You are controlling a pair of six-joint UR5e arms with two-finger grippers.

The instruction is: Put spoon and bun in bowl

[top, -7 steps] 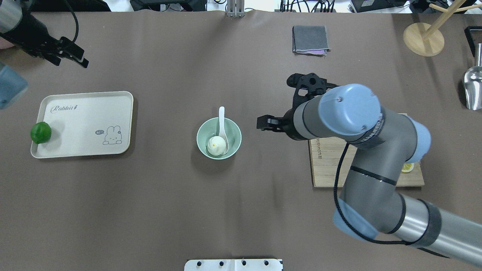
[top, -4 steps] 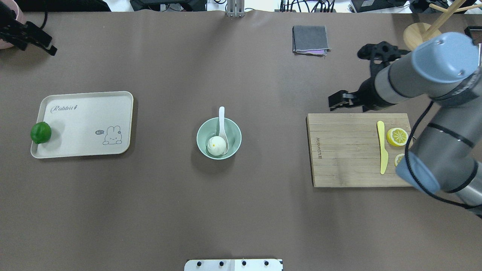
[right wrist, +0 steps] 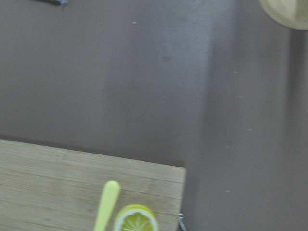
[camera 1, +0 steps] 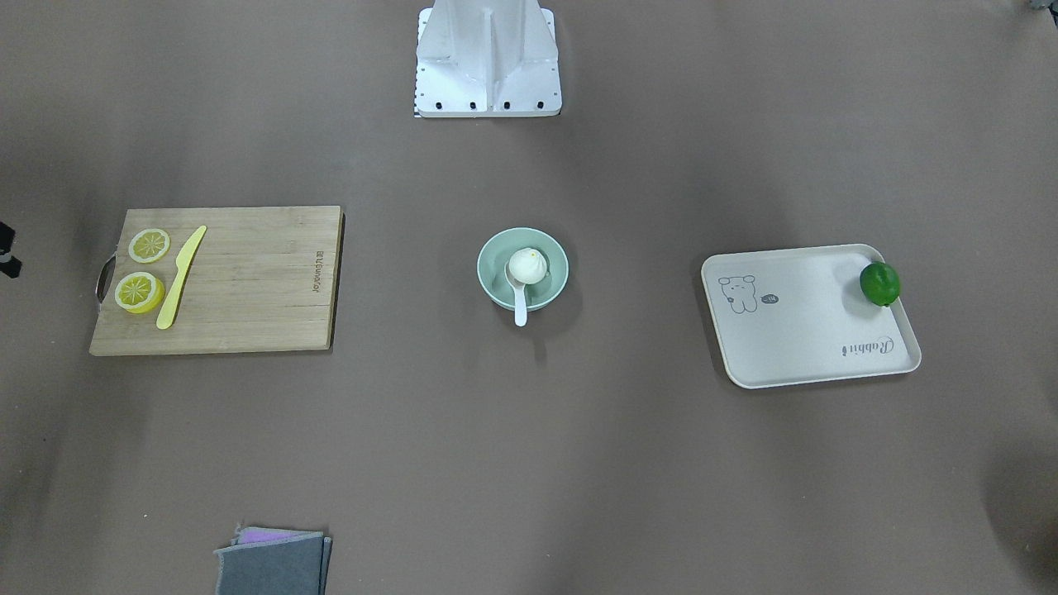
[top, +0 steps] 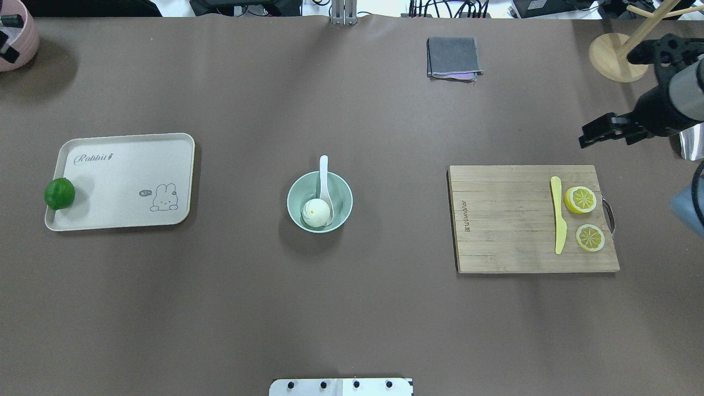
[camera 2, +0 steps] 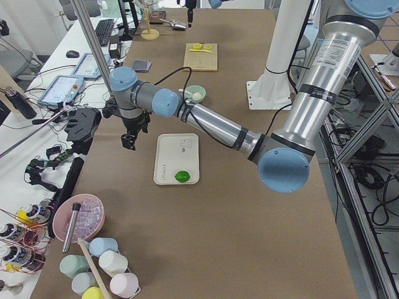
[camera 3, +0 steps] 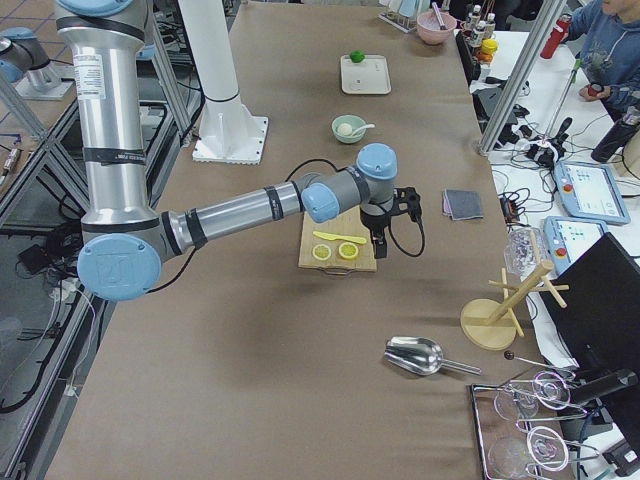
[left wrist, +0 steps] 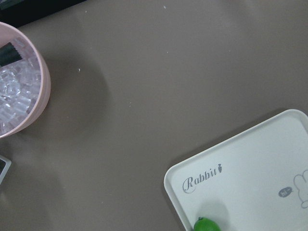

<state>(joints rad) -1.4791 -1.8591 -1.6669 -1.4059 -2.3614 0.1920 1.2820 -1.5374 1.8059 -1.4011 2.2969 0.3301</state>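
The mint-green bowl (top: 292,192) stands at the table's middle and also shows in the front view (camera 1: 489,256). The white bun (top: 317,211) lies inside it. The white spoon (top: 323,170) rests in the bowl beside the bun, its handle sticking out over the far rim (camera 1: 520,312). My right gripper (top: 586,138) hangs at the far right edge, beyond the cutting board, empty and seen side-on; it is open. My left gripper (camera 2: 128,142) shows clearly only in the exterior left view, off the tray's outer side; it is open.
A cream tray (top: 126,165) with a green lime (top: 59,193) sits left. A wooden cutting board (top: 506,220) with a yellow knife (top: 558,217) and lemon slices (top: 580,199) sits right. A grey cloth (top: 452,58), wooden stand (top: 619,56), metal scoop (top: 693,132) and pink ice bowl (top: 22,38) line the far edge.
My right arm has swung away from beside the bowl to the far right, uncovering the cutting board. My left arm has drawn back off the top-left corner. Bowl, bun and spoon have not moved.
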